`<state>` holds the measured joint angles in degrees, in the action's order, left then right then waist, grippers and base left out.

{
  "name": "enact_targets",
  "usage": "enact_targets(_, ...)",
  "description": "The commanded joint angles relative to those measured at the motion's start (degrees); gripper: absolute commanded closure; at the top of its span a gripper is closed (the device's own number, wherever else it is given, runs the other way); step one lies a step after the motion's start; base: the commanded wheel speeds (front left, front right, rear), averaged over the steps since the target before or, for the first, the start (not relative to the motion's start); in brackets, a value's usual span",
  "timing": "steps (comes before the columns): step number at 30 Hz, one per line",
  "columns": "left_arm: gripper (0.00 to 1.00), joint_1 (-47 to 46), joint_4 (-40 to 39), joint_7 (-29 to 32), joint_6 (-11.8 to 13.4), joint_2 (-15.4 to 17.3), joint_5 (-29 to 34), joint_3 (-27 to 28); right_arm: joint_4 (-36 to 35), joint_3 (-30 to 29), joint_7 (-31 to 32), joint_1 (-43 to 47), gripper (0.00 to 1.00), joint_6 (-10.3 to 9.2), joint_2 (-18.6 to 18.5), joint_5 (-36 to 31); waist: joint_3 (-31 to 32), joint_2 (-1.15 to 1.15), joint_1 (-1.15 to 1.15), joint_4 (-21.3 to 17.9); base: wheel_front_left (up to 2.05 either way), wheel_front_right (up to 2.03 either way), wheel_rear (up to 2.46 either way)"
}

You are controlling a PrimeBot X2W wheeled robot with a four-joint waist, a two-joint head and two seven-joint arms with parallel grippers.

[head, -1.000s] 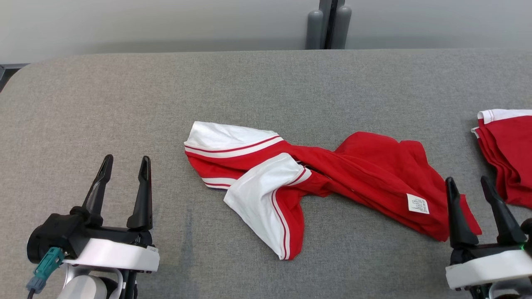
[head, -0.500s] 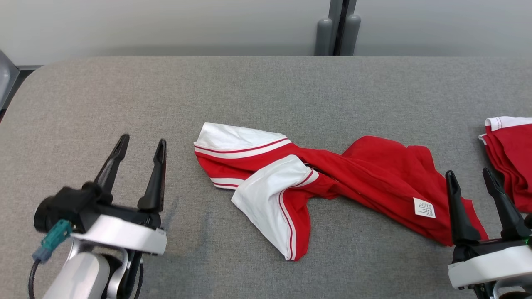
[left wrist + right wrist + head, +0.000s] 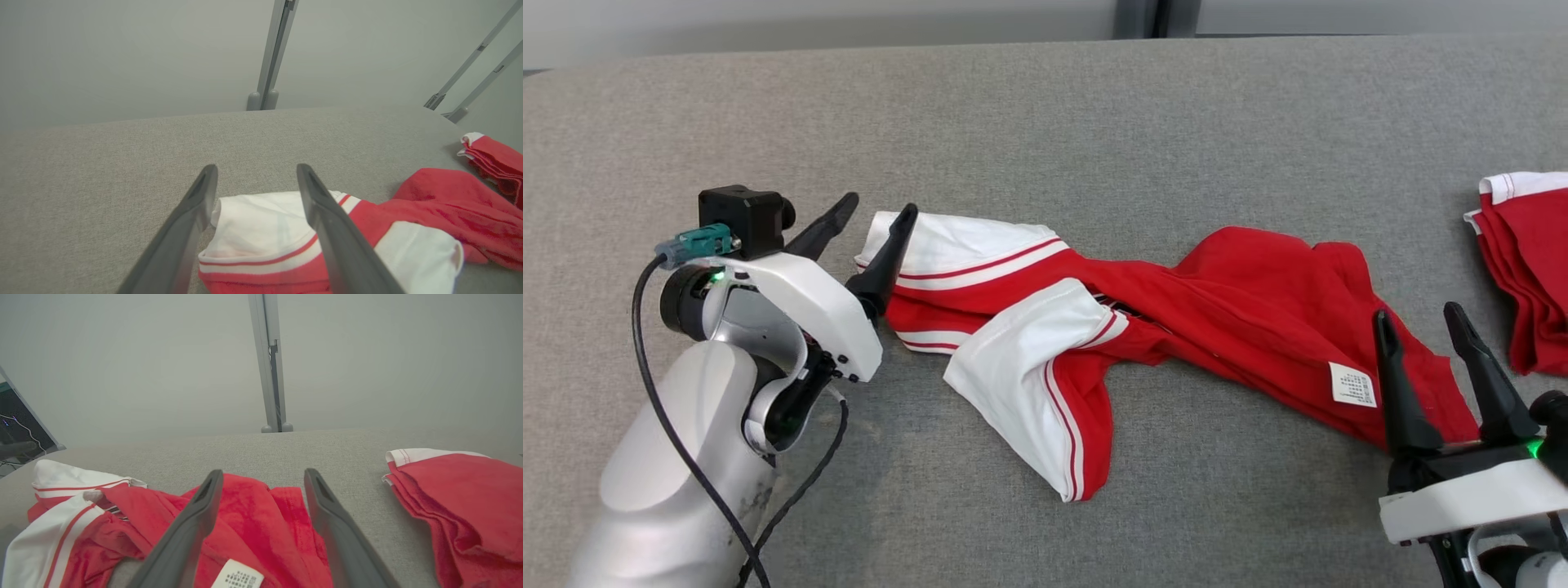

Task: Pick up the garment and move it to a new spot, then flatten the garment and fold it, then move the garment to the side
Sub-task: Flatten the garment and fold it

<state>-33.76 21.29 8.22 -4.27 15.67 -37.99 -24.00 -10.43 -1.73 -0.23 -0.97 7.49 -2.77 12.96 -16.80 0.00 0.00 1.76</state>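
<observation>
Jaws on your left gripper (image 3: 879, 204) are standing open, framing the white end of the garment (image 3: 1217, 310), with the forearm angling in from the lower left. Your right gripper (image 3: 1416, 312) is hovering open over the red end. The garment is lying crumpled on the table (image 3: 1094, 122), its length running left to right.

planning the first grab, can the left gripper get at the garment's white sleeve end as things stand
Probably yes: the left gripper is open, its fingers seem to straddle the white sleeve end of the garment, and nothing lies in between.
</observation>
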Motion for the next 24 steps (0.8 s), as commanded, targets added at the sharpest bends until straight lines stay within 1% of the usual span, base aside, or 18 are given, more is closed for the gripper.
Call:
enact_targets(1, 0.0, -1.5, 1.5, 0.4, -0.4, 0.3, -0.3, 0.0, 0.2, -0.1, -0.6, -0.7, 0.0, 0.02, -0.3, 0.3, -0.7, 0.0, 0.0, -0.7, 0.0, 0.0, 0.0)
enact_targets(5, 0.0, -4.0, 9.0, 2.6, -1.5, -0.2, -2.4, -0.3, 1.3, 0.7, -1.3, -1.1, 0.0, 0.02, -0.3, 0.9, -1.3, 0.0, 0.0, -1.1, 0.0, 0.0, 0.0)
enact_targets(9, 0.0, -5.7, 12.3, 4.5, -2.7, -1.0, -4.8, -1.3, 1.8, 0.9, -1.8, -1.2, 0.0, 0.02, -0.3, 1.5, -1.8, 0.0, 0.0, -1.0, 0.0, 0.0, 0.0)
enact_targets(10, 0.07, -6.0, 12.4, 4.4, -2.9, -0.9, -5.4, -1.6, 1.9, 0.9, -1.9, -1.3, 0.0, 0.02, -0.3, 1.5, -1.8, 0.0, 0.0, -0.9, 0.0, 0.0, 0.0)
enact_targets(11, 0.35, -6.2, 12.6, 4.4, -3.0, -0.8, -6.0, -1.8, 2.1, 0.8, -2.0, -1.6, 0.0, 0.02, -0.3, 1.5, -1.9, 0.0, 0.0, -0.9, 0.0, 0.0, 0.0)
enact_targets(13, 1.0, -6.5, 12.9, 5.1, -3.3, -0.6, -7.3, -2.7, 2.4, 0.9, -2.1, -2.0, 0.0, 0.02, -0.3, 1.3, -2.0, 0.0, 0.0, -0.8, 0.0, 0.0, 0.0)
enact_targets(18, 1.0, -7.3, 9.9, 3.6, -3.3, 0.5, -10.2, -5.0, 2.7, 0.8, -2.5, -2.4, 0.0, 0.02, -0.3, 1.1, -2.1, 0.0, 0.0, -0.8, 0.0, 0.0, 0.0)
enact_targets(21, 1.0, -8.0, 6.5, 1.2, -3.2, 2.7, -10.2, -6.5, 2.7, 0.4, -2.8, -2.5, 0.0, 0.02, -0.3, 1.2, -2.1, 0.0, 0.0, -0.7, 0.0, 0.0, 0.0)
enact_targets(24, 1.0, -8.1, 2.5, -2.4, -3.2, 4.8, -8.3, -7.6, 2.7, -0.4, -2.9, -2.3, 0.0, 0.02, -0.3, 1.3, -1.8, 0.0, 0.0, -0.5, 0.0, 0.0, 0.0)
